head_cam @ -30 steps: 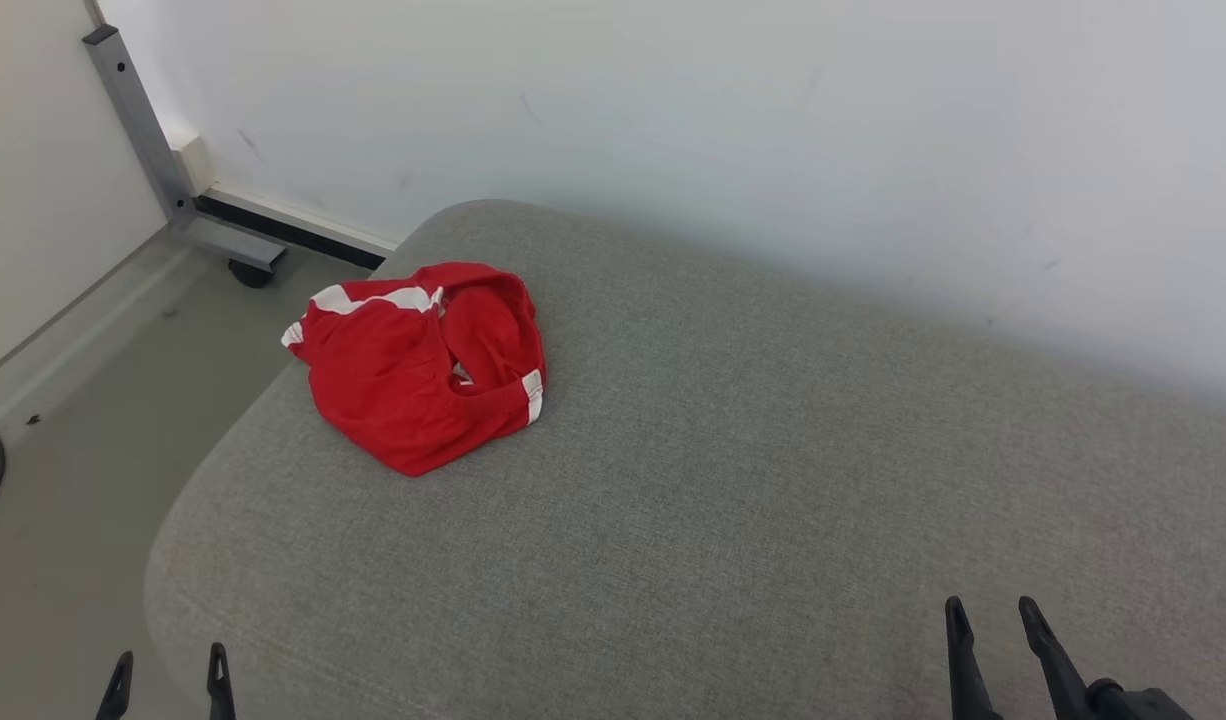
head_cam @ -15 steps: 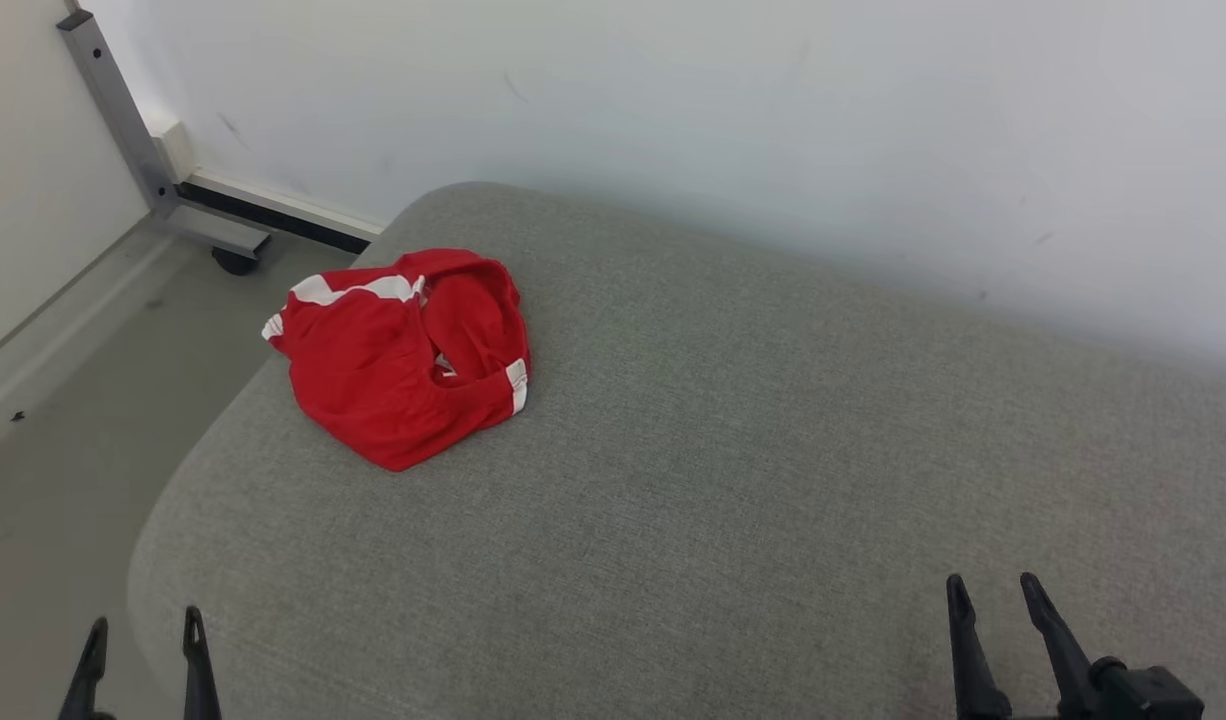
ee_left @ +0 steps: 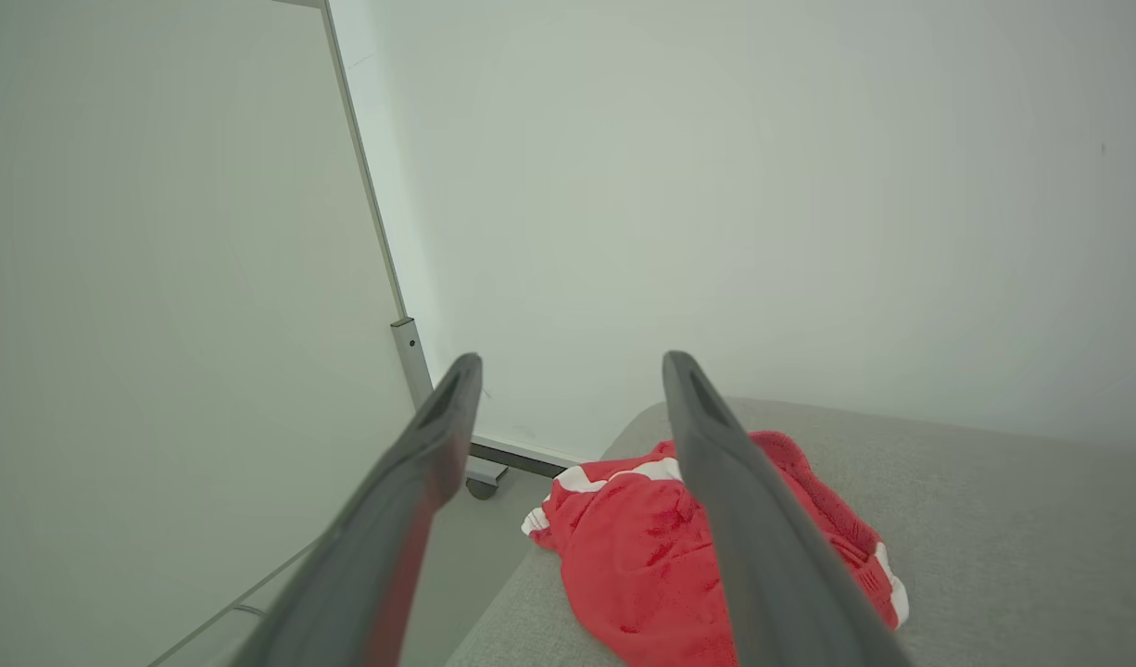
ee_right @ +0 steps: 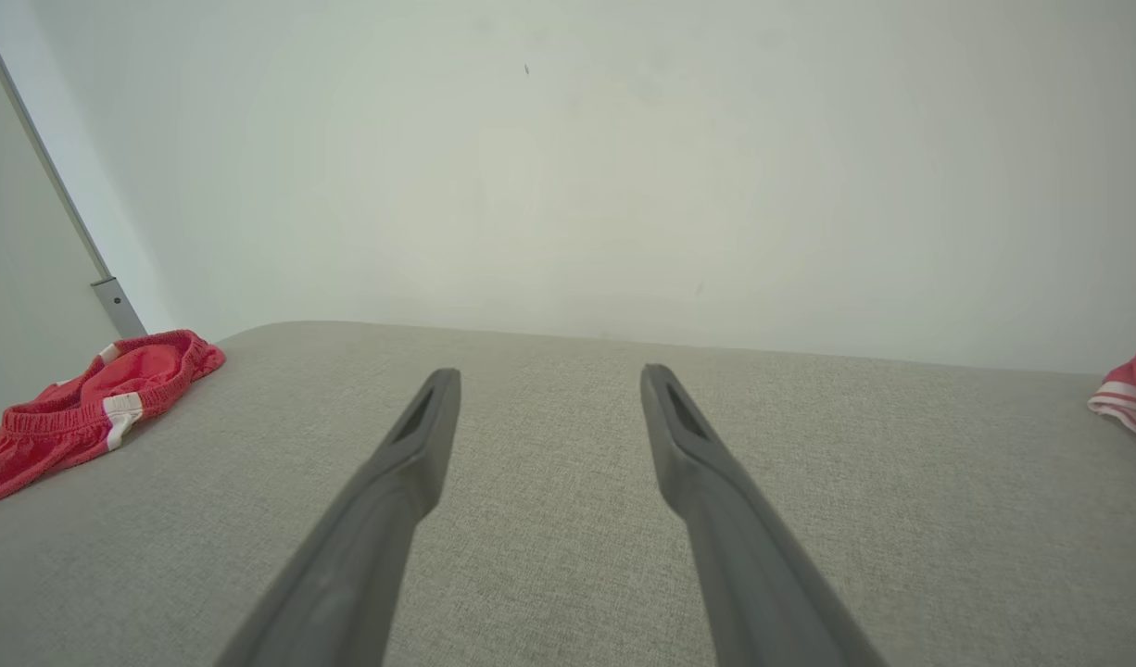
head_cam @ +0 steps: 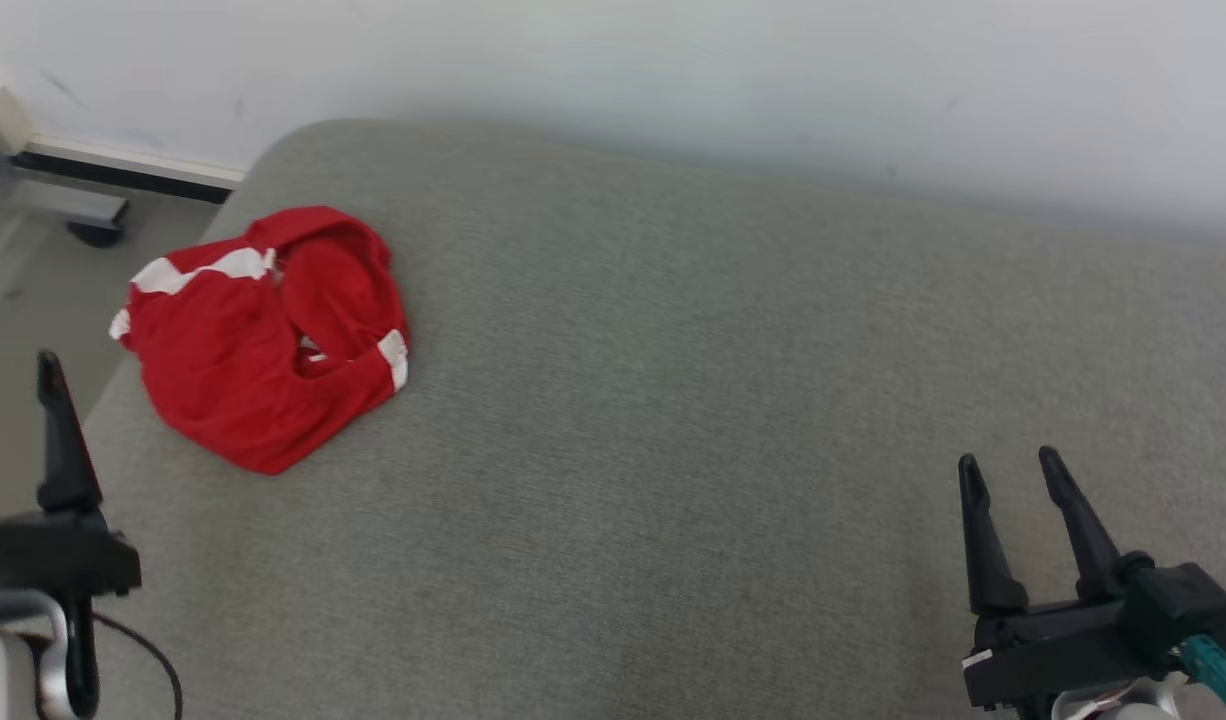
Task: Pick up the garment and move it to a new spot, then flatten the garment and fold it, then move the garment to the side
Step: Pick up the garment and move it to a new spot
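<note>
Red garment [head_cam: 258, 340], white trim, crumpled on cushion's far-left corner.

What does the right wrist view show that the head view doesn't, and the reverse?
Right wrist view adds: a second red cloth with white stripes at its right edge, and a grey post. Head view adds: the left gripper, a castor wheel and a black baseboard strip. Shared: the crumpled red garment at the grey cushion's left end, the white wall, and the right gripper, fingers apart and empty.
</note>
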### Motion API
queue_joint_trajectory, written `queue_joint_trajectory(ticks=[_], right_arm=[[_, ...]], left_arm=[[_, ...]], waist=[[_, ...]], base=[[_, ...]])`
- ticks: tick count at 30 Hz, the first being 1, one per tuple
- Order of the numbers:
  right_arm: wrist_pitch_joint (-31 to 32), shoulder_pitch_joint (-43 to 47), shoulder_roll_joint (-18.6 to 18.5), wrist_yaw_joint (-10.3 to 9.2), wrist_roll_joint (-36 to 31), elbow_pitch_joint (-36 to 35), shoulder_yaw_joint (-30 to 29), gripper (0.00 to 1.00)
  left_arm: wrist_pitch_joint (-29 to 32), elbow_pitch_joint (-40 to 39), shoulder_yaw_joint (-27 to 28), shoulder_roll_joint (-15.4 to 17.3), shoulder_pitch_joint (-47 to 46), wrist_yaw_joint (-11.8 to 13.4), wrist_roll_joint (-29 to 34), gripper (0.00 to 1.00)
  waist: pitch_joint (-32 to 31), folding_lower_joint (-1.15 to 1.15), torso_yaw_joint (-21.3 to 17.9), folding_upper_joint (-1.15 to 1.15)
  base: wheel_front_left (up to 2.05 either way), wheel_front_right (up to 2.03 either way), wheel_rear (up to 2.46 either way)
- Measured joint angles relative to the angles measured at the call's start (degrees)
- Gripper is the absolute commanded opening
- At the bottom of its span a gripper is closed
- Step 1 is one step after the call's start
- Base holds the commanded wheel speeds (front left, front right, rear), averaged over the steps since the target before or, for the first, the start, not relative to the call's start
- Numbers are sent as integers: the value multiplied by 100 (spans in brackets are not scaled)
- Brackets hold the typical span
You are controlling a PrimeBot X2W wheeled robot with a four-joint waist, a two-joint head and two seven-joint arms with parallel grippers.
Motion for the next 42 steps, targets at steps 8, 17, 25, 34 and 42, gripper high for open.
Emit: queue_joint_trajectory(ticks=[8, 17, 25, 34, 42], right_arm=[[40, -247, -89, 0, -48, -492, -56, 100], [99, -515, -156, 0, -112, -950, -77, 100], [219, -521, -190, 0, -167, -1263, -160, 100], [334, -521, -204, 0, -244, -1421, -137, 100], [374, -533, -234, 0, -241, -1394, -80, 100]], left_arm=[[181, 725, 104, 363, -1253, -81, -201, 100], [550, 2046, 60, 726, -2179, -181, -339, 100], [1273, 3218, 102, 913, -2543, -231, -514, 100], [2535, 4078, 254, 982, -2963, -177, -945, 100], [2337, 4138, 205, 953, -3020, -198, -983, 0]], waist=[[638, 0, -657, 0], [1365, 1, -1329, 1], [1865, 0, -1716, 1], [1974, -1, -1773, 0], [1856, -1, -1734, 0]], base=[[0, 0, 0], [0, 0, 0], [0, 0, 0], [0, 0, 0], [0, 0, 0]])
